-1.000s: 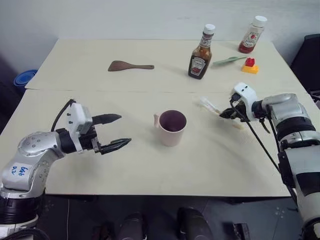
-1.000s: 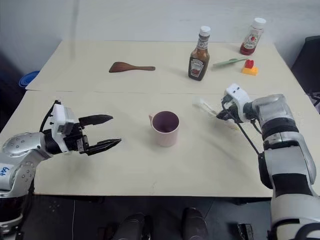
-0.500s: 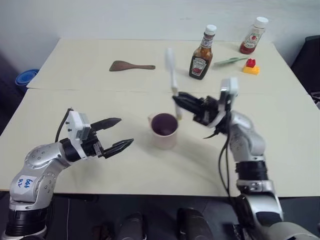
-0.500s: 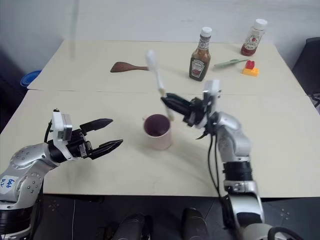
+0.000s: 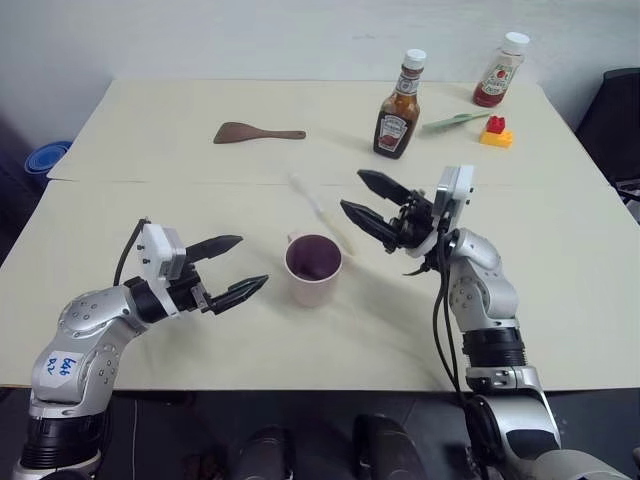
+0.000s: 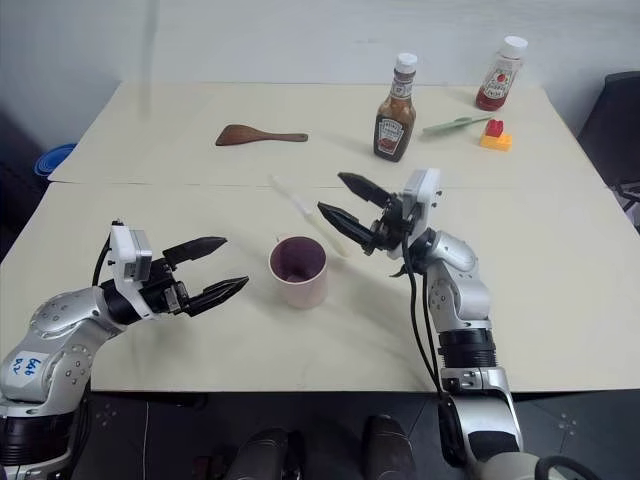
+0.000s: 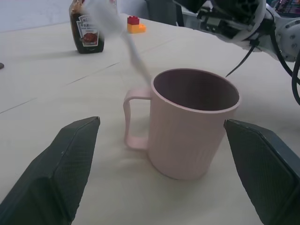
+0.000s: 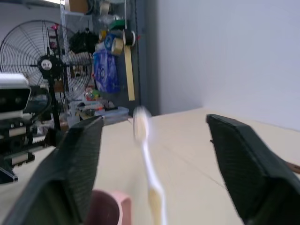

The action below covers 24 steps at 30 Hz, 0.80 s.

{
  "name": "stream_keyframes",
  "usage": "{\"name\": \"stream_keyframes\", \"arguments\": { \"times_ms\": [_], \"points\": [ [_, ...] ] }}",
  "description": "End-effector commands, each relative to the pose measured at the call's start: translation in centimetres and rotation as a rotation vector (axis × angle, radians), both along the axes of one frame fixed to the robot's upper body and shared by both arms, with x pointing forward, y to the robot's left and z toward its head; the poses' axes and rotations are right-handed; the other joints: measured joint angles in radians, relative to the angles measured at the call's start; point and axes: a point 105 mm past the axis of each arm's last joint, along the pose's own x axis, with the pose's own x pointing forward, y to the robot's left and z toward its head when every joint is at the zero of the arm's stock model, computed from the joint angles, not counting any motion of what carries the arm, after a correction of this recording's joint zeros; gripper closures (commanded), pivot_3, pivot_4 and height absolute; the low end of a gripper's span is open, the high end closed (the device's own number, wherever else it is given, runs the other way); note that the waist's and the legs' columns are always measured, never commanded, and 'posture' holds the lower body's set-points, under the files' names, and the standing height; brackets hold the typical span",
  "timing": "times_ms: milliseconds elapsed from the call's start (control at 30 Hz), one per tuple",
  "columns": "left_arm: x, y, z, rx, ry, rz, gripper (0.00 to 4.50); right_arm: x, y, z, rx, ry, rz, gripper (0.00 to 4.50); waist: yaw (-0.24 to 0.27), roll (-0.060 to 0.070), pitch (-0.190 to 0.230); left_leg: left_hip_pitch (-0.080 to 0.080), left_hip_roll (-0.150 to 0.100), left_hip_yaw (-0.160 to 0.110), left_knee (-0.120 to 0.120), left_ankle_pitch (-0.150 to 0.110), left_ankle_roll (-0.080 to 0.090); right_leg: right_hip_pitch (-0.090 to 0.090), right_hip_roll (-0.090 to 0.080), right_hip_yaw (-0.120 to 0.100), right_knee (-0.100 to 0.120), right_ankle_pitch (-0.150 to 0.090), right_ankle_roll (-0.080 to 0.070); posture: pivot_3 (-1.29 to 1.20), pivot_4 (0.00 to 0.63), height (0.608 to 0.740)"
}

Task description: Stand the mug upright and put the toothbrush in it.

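Mug: your pale pink mug point(image 5: 313, 268) stands upright near the middle of the desk point(image 5: 150, 140), dark inside showing, handle turned toward the far-left side.
Toothbrush: you see the white toothbrush point(image 5: 318, 212) slanting just beyond the mug, head up and away, lower end near the mug's far rim; whether it is inside the mug or touching it, you cannot tell.
Right end effector: your right end effector point(image 5: 365, 203) sits just right of the toothbrush, fingers spread wide, gripping nothing.
Left end effector: your left end effector point(image 5: 240, 266) hangs left of the mug, apart from it, fingers wide and empty; in its wrist view the mug sits between them.
Other items: a brown spatula point(image 5: 258, 132), a sauce bottle point(image 5: 397, 117), a ketchup bottle point(image 5: 501, 69), a green utensil point(image 5: 452, 120) and a red and yellow block point(image 5: 497, 132) lie at the far side.
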Motion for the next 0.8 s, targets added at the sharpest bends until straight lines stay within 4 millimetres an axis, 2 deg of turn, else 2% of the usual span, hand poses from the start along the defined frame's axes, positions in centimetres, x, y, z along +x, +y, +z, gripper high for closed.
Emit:
{"name": "stream_keyframes", "arguments": {
  "times_ms": [33,233,300,400,600,667,800],
  "points": [
    [-0.1,0.2,0.1,0.0,-0.023,0.014,0.0,0.1,-0.5,1.1,-0.078,-0.048,-0.031,0.13,0.0,0.0,0.0,0.0,0.0,0.0,0.0,0.0,0.0,0.0,0.0,0.0,0.0,0.0,0.0,0.0,0.15,0.74],
    [-0.5,1.7,-0.7,0.038,-0.002,0.059,0.0,3.4,-3.0,-0.2,-0.385,0.061,-0.129,0.13,0.001,0.0,0.0,0.0,-0.001,0.0,0.0,0.0,0.001,0.0,-0.001,0.0,-0.001,0.0,0.0,0.0,0.15,0.74],
    [-0.6,2.4,-1.2,0.051,0.007,0.083,0.0,4.2,-3.3,-0.6,-0.482,0.071,-0.145,0.13,-0.002,0.0,0.0,0.0,0.0,0.001,0.0,0.0,0.001,0.0,-0.001,0.0,-0.001,0.0,0.0,0.0,0.15,0.74],
    [-0.5,4.1,-1.8,0.05,0.02,0.156,0.0,5.2,-3.3,-2.5,-0.703,0.032,-0.14,0.13,-0.009,0.0,0.0,0.002,0.001,0.003,-0.001,0.0,0.0,0.0,-0.001,0.0,-0.001,0.0,0.0,0.0,0.15,0.74],
    [-1.2,6.9,-3.3,0.069,0.062,0.267,0.0,4.8,-0.8,-6.5,-0.918,0.07,0.048,0.13,-0.019,0.0,0.0,0.002,0.001,0.003,-0.002,0.0,0.0,0.0,-0.001,0.0,-0.001,0.0,-0.001,0.0,0.15,0.74],
    [-1.4,7.2,-3.4,0.069,0.065,0.277,0.0,4.8,0.3,-6.9,-0.932,0.069,0.08,0.13,-0.023,0.0,0.0,0.002,0.001,0.003,-0.002,0.0,0.0,0.0,-0.001,0.0,-0.001,0.0,-0.001,0.0,0.15,0.74],
    [-1.6,6.9,-3.3,0.056,0.058,0.276,0.0,5.2,3.8,-7.6,-0.969,0.093,0.123,0.13,-0.027,0.0,0.0,0.002,0.002,0.003,-0.001,0.0,0.0,0.0,-0.001,0.0,0.0,0.0,-0.001,0.0,0.15,0.74]
  ]
}}
